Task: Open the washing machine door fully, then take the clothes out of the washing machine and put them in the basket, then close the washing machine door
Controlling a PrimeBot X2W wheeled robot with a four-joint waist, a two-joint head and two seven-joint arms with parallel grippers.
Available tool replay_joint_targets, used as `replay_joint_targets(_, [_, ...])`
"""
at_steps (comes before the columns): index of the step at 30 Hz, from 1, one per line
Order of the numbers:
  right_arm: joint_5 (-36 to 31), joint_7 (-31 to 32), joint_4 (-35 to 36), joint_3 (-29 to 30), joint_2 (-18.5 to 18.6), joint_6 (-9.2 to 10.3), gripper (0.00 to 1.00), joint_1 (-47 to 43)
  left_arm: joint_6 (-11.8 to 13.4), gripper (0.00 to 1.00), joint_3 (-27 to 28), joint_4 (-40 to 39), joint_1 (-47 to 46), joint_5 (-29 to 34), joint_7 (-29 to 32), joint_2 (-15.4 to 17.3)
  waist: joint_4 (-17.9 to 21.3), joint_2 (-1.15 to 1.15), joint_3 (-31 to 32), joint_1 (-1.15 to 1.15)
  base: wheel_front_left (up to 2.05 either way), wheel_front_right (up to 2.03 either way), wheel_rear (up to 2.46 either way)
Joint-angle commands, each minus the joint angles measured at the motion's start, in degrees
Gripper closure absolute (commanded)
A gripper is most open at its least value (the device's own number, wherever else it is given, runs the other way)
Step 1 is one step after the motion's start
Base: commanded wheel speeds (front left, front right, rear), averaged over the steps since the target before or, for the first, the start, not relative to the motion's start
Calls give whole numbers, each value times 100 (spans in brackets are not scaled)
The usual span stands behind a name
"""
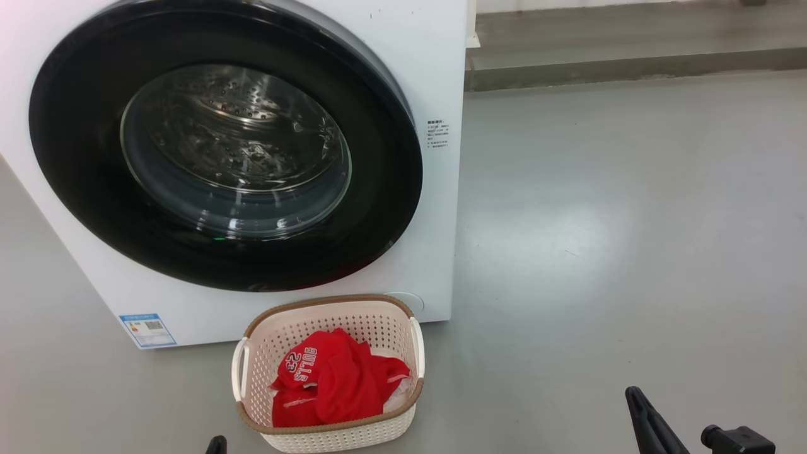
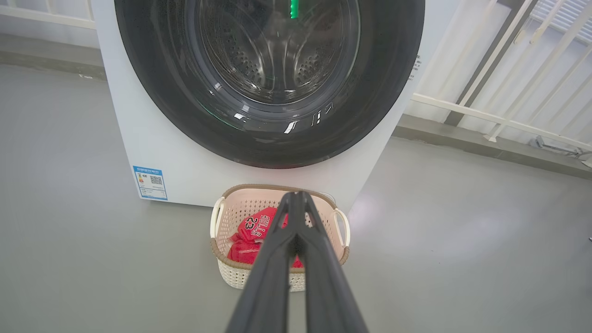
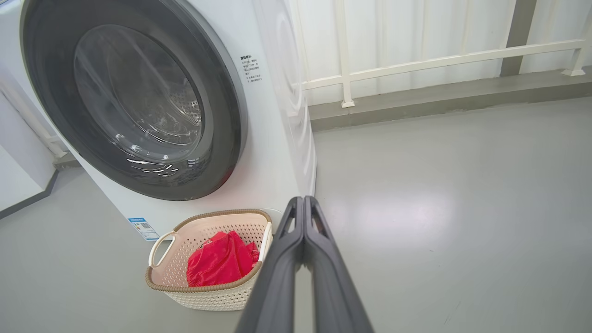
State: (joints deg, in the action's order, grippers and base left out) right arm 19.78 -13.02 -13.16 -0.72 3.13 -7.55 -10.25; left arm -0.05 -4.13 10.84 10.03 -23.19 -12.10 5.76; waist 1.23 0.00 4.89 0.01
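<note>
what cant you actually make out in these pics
- Head view: the print on the blue label is too small to read.
- Head view: the floor of the basket is hidden under the clothes.
- Left wrist view: the left gripper covers part of the clothes.
- All views: glare on the washing machine door blurs the depths of the drum.
- Head view: the right gripper is cut off by the bottom edge.

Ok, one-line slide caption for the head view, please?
Closed washing machine door, red clothes lying in the basket on the grey floor before the washing machine.
</note>
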Motion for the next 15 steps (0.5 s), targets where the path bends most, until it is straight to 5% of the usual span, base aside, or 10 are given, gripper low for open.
replay_joint_targets(1, [153, 25, 125, 36, 42, 1, 100, 237, -43, 100, 79, -111, -182, -117, 30, 19, -1, 0, -7, 0, 0, 0, 0])
replay_joint_targets(15, [1103, 266, 96, 111, 45, 1, 100, 426, -136, 100, 207, -54, -375, -1014, 269, -22, -17, 0, -76, -1, 0, 0, 0])
